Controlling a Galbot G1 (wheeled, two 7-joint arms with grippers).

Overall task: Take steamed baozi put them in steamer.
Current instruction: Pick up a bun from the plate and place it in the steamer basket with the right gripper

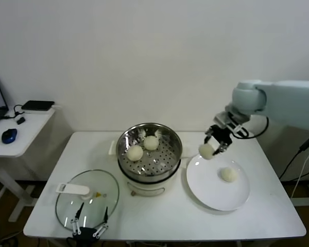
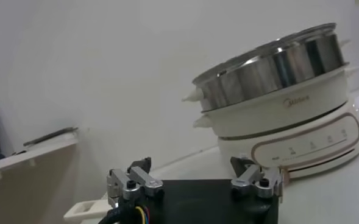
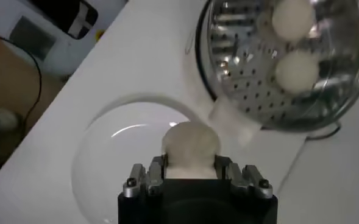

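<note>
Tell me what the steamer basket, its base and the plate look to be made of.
Steamer basket: polished stainless steel by the look, mirror reflections, perforated floor. Base: glossy white plastic, probably, with printed markings. Plate: white glazed ceramic or melamine, cannot tell which; shows a soft sheen.

Bright, even light | soft shadows | steamer [image 2: 270, 64] glints | wrist views soft

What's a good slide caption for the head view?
Right end effector lifts a bun off the plate toward the steamer.

white table [image 1: 165, 216] w/ steamer [image 1: 149, 154], plate [image 1: 216, 193], lid [image 1: 87, 198]
</note>
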